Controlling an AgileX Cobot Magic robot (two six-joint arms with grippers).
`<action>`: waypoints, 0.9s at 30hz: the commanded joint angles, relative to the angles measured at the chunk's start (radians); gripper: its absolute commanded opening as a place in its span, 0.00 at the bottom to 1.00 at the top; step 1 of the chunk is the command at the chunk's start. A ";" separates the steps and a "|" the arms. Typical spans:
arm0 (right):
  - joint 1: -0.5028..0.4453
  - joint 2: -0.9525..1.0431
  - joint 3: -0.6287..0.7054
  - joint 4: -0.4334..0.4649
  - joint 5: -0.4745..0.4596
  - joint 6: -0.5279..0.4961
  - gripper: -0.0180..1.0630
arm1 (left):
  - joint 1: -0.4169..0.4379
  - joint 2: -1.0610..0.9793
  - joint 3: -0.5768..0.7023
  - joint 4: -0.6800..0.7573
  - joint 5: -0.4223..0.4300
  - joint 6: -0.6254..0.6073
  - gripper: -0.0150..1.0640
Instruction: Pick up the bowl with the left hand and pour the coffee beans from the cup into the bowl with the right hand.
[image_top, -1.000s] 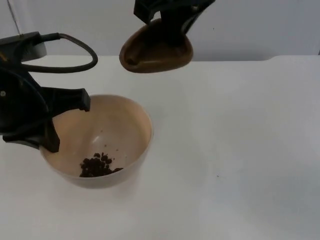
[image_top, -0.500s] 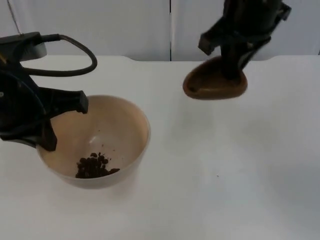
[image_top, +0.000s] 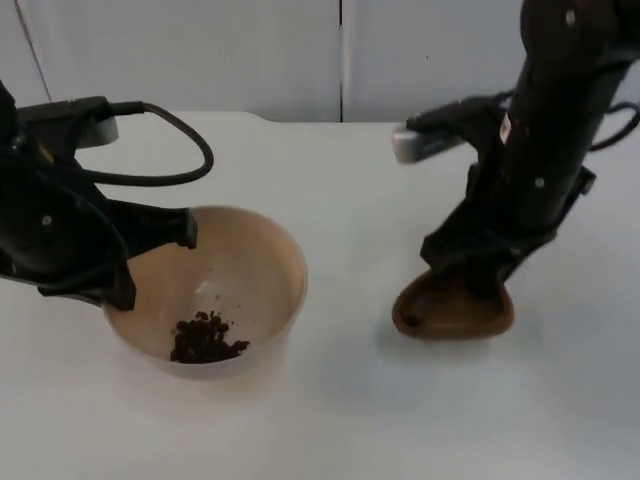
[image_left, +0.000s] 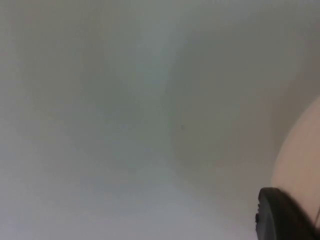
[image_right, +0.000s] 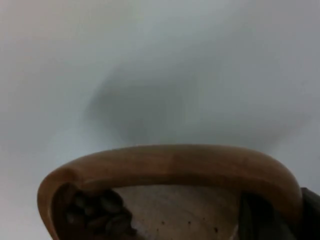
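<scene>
Two hands grip things: the left hand (image_top: 120, 265) grasps the rim of the bowl (image_top: 262, 262), which holds coffee beans (image_top: 207, 339). To the bowl's right, the right hand (image_top: 478, 272) clasps the wooden cup (image_top: 452, 312), low over the worktop (image_top: 340, 410), a few beans inside.

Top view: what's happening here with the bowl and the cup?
The left gripper grips the near-left rim of the beige bowl, which has a small heap of coffee beans at its bottom. The right gripper holds the brown wooden cup low over the white table, well to the right of the bowl. The right wrist view shows a few beans left inside the cup.
</scene>
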 joint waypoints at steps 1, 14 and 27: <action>-0.003 -0.010 0.048 0.008 -0.052 0.014 0.02 | 0.003 0.021 -0.004 0.002 -0.032 -0.003 0.01; -0.012 -0.010 0.260 0.000 -0.213 0.095 0.02 | 0.003 0.090 -0.004 0.017 -0.070 -0.003 0.01; -0.012 -0.010 0.278 0.006 -0.238 0.130 0.02 | 0.003 0.090 -0.004 0.038 -0.075 -0.003 0.01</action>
